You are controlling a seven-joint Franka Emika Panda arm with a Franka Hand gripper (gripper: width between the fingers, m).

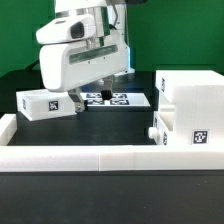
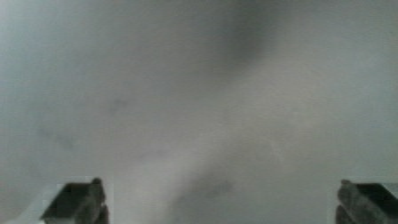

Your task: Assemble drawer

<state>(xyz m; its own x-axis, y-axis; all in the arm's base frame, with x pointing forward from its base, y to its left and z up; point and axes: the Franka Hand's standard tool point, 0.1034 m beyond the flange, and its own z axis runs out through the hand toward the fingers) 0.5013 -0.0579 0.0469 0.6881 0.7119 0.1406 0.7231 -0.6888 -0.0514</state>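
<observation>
The large white drawer case (image 1: 190,100) stands at the exterior view's right, with a square tag on its front. One small white tray (image 1: 45,103) with a tag lies at the left. A white part (image 1: 158,127) juts from the case's lower left side; I cannot tell if it is the second tray. My gripper (image 1: 88,95) hangs tilted, low over the table, just right of the small tray. In the wrist view my gripper (image 2: 221,203) is open, its dark fingertips (image 2: 75,200) far apart. Only a blurred whitish surface shows between them, with nothing held.
The marker board (image 1: 108,98) lies flat on the dark table behind the gripper. Low white wall strips (image 1: 100,155) run along the front and up the left side (image 1: 8,125).
</observation>
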